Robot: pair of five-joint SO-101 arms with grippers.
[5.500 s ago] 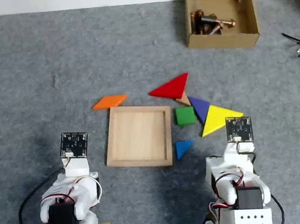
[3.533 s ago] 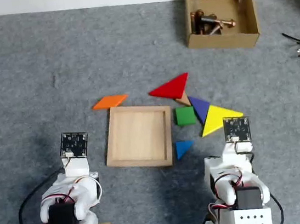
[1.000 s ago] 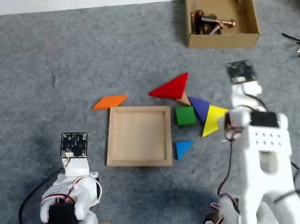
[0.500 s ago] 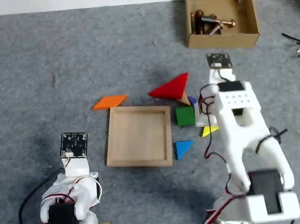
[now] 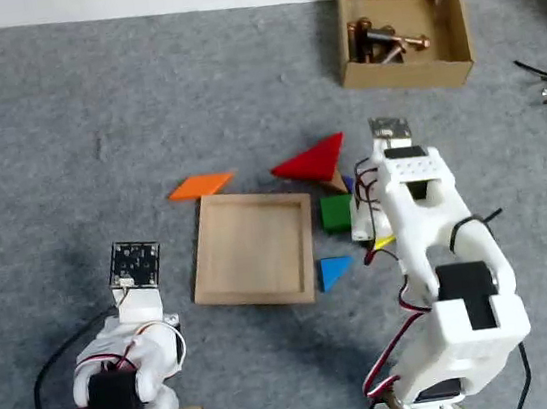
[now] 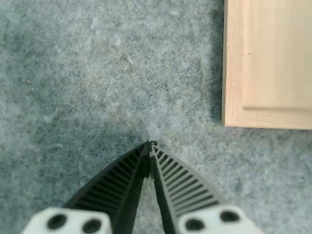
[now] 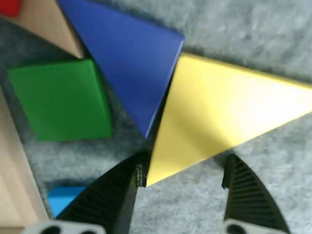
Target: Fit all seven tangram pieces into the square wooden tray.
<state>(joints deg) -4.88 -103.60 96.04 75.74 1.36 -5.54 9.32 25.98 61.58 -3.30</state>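
The square wooden tray (image 5: 252,248) lies on the grey carpet (image 5: 91,118). The right gripper (image 7: 181,165) stands released, jaws astride the yellow triangle (image 7: 219,112) near the tray. The left gripper (image 6: 148,145) is clenched empty beside the tray's edge.

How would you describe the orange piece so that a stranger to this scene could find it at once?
Find the square wooden tray at the centre. The orange piece lies just beyond its far left corner. It is the only slanted four-sided shape, alone, while the other pieces cluster at the tray's right.
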